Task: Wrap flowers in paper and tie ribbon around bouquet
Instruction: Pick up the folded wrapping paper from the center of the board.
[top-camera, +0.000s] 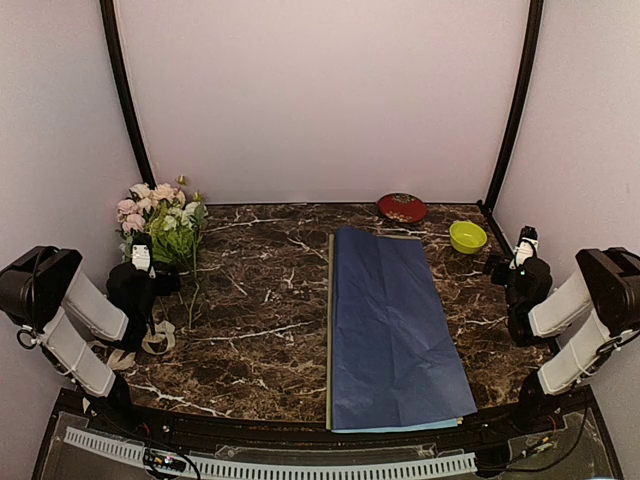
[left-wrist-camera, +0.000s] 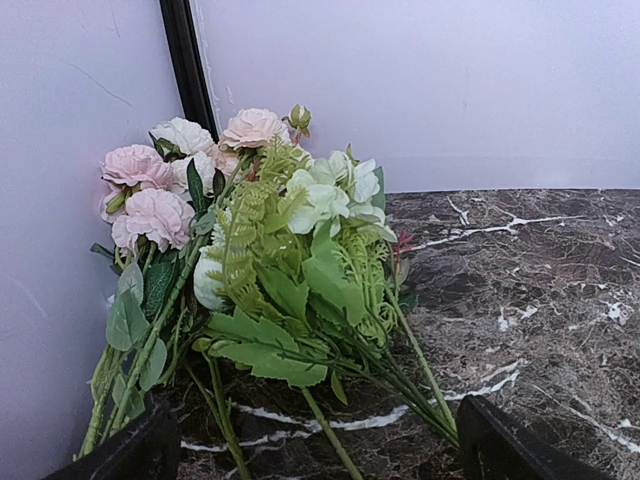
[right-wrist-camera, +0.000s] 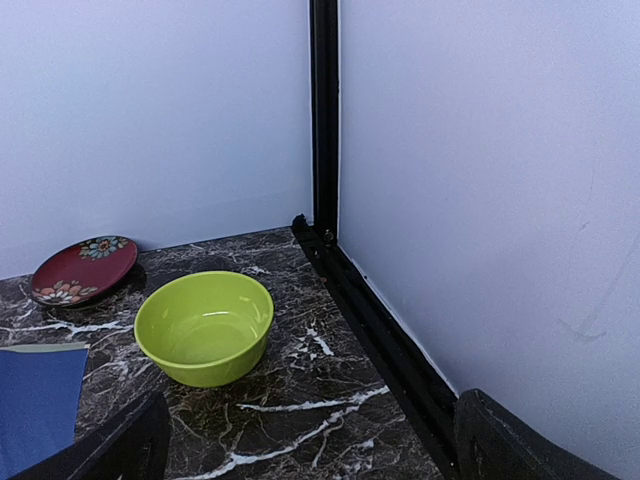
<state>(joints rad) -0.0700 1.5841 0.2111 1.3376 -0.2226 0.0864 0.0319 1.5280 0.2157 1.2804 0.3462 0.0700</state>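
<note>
The left gripper (left-wrist-camera: 320, 468) has its two black fingers (left-wrist-camera: 125, 450) spread wide, one at each lower corner of its wrist view, with nothing between them. It hovers far to the left of the paper (top-camera: 392, 330), a large thin rectangular sheet with its dark navy face up, and points at the flowers (left-wrist-camera: 270, 260). These are artificial stems with pink and cream roses, pale green-white clusters, fern-like leaves and long thin green stalks. They lie on their side in the back corner left of the paper, heads against the pale wall, stalks running back under the gripper.

The ribbon (top-camera: 148, 342), a flat beige-cream satin band, lies in loose loops left of the paper, nearer the front edge than the flowers and partly hidden by the left arm. Any lettering on it is too small to read.

The right gripper (right-wrist-camera: 320, 465) is likewise spread wide and holds nothing. It hangs to the right of the paper, near that sheet's far end. Just ahead of it a round lime-green plastic bowl (right-wrist-camera: 205, 325) stands upright, just right of the paper's far right corner. A flat round red plate with a flower pattern (right-wrist-camera: 82, 268) lies just beyond the paper's far edge.

The paper lies flat on the dark brown marble-patterned table (top-camera: 260, 320), long side running front to back. A yellow-green sheet (top-camera: 329, 330) shows as a thin strip along its left edge.
</note>
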